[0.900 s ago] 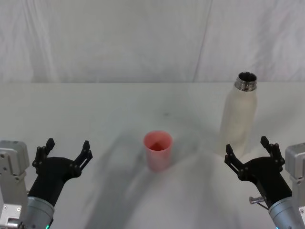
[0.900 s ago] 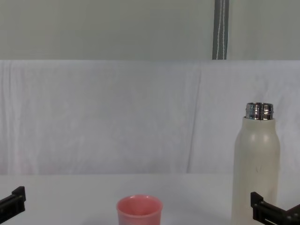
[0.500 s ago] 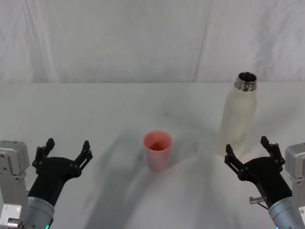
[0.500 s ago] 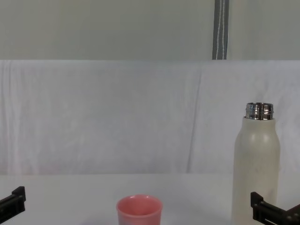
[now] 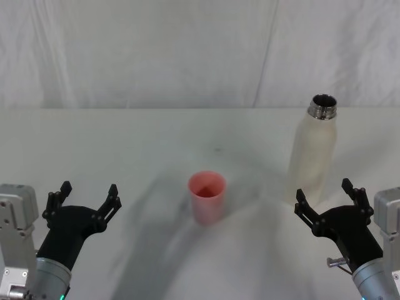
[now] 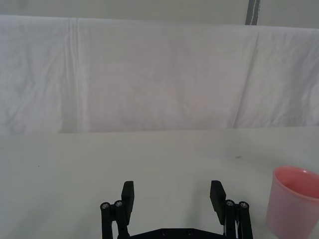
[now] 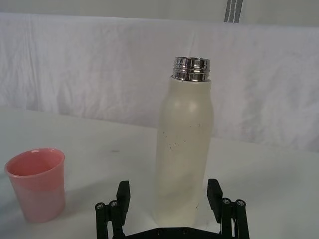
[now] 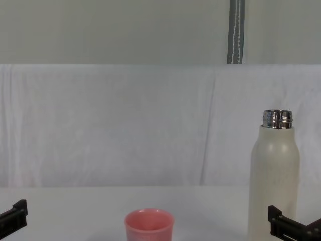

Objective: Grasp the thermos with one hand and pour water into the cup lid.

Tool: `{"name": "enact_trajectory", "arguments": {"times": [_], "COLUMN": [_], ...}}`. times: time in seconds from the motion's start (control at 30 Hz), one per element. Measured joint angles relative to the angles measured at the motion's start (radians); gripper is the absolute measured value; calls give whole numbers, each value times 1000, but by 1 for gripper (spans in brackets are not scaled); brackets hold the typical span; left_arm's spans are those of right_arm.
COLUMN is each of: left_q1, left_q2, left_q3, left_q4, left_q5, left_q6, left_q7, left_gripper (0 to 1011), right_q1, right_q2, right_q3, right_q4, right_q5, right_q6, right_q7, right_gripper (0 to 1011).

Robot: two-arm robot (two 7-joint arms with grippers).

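Note:
The cream-white thermos [image 5: 314, 150] stands upright and uncapped at the right of the table, its steel neck showing; it also appears as the thermos [image 7: 184, 147] and the thermos [image 8: 273, 175]. The pink cup lid [image 5: 207, 196] stands upright mid-table, seen too as the cup lid [image 7: 36, 183], the cup lid [image 6: 294, 201] and the cup lid [image 8: 149, 227]. My right gripper [image 5: 328, 195] is open just in front of the thermos, its fingers [image 7: 123, 193] flanking the base without touching. My left gripper [image 5: 87, 194] is open over bare table left of the cup lid.
The table [image 5: 125, 144] has a smooth white top, and a white cloth backdrop [image 5: 187, 50] rises behind it. A grey pole [image 8: 235, 31] stands behind the backdrop.

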Motion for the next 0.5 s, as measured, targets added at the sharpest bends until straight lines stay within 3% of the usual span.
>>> {"name": "enact_trajectory", "arguments": {"times": [0.5], "left_q1": [0], "left_q2": [0], "left_q3": [0], "left_q4": [0], "left_q5": [0], "left_q6": [0], "left_q7": [0], "left_gripper": [1001], "right_q1": [14], "right_q2": [-9], "right_q3": [16], "right_q4": [12], "right_q5": [7], "right_q6": [1], "right_q7": [16], "right_gripper": [1001]}}
